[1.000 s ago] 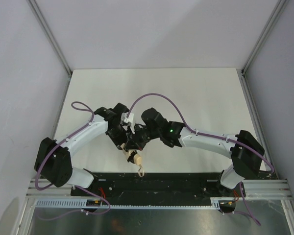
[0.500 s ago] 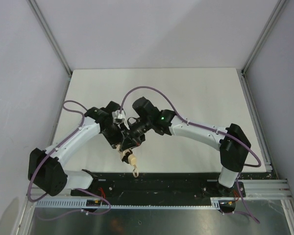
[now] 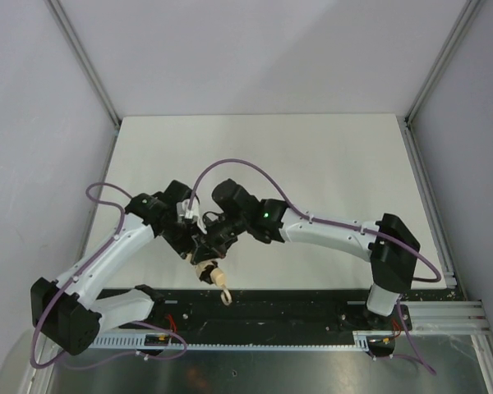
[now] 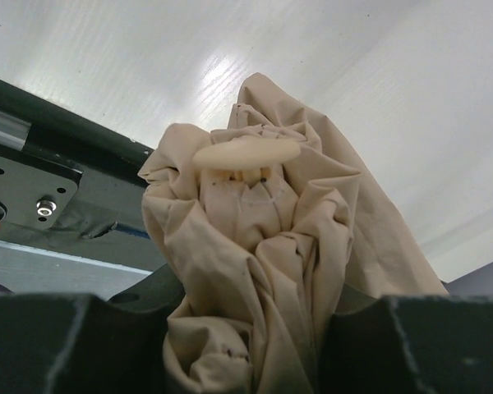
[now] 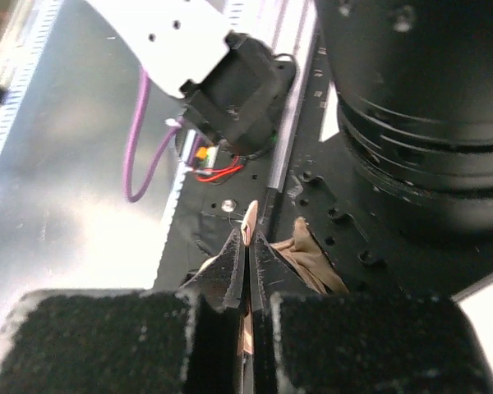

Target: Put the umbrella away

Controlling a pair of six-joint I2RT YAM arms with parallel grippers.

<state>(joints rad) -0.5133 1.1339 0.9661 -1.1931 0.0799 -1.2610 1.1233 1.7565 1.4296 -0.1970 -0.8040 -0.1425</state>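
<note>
Now both arms, the left arm (image 3: 119, 250) and the right arm (image 3: 329, 234), have slid toward 9 o'clock and a little toward 6 o'clock over the big white desk (image 3: 312, 156). The umbrella (image 4: 263, 246) went with them. It sits between the two tools, by the desk's 6 o'clock edge and the black rail (image 3: 312, 300). I think it is being held up while the right tool works on its cloth and is not put down yet.

The desk looks smooth and shiny. The umbrella is soft tan cloth, all bunched and wrinkly. The left tool (image 4: 251, 349) is partly closed around the cloth bundle. The right tool (image 5: 248, 271) is squeezed tight on a thin tan strip (image 5: 249, 226), likely part of the umbrella. A flat round cream cap (image 4: 246, 152) pokes out, and a tiny loop (image 3: 224, 296) dangles at 6 o'clock.
</note>
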